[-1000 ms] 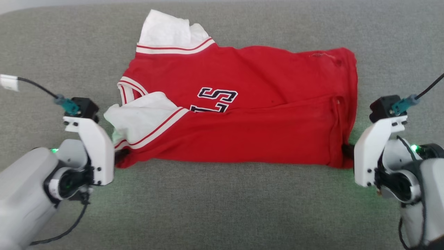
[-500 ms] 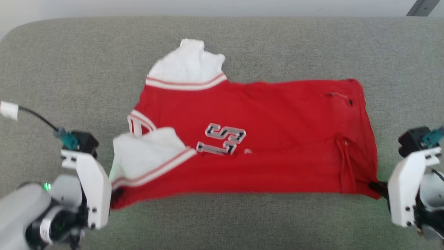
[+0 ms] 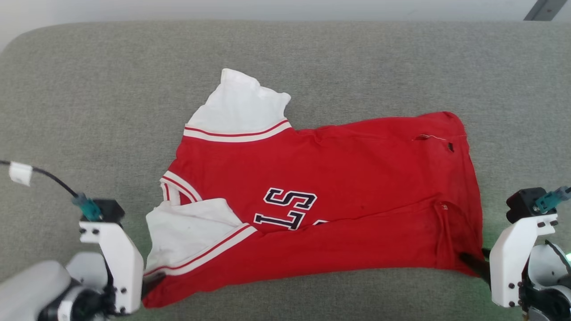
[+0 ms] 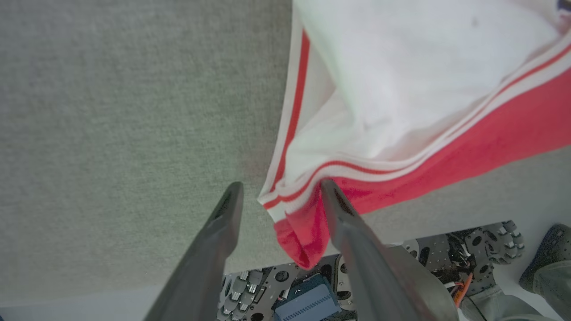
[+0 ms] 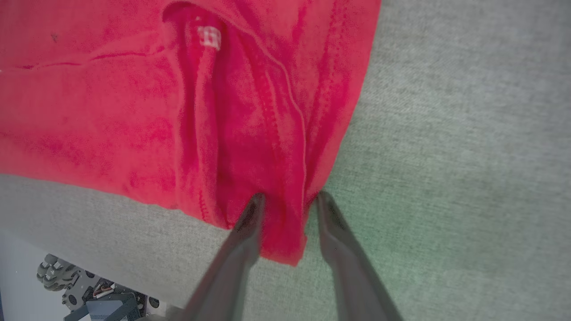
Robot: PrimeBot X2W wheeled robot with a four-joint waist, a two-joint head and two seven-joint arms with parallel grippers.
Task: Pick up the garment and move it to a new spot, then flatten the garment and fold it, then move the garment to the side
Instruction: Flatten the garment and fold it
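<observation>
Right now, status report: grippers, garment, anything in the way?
Left gripper open, astride striped near corner of garment. Right gripper open, astride the other near corner. Garment lies folded on grey cushion. Nothing seen in the way.

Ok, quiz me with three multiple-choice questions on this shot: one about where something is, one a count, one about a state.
1. Where does the garment lie? A in a basket; B on the grey cushion; C on a hanger.
2. How many white sleeves show? A two; B none; C four.
3. The left end effector is: A shut on a cup; B shut on nothing; C open.
Answers: B, it lies folded on the cushion; A, the far sleeve and the near sleeve; C, its fingers stand apart around the garment's corner.
</observation>
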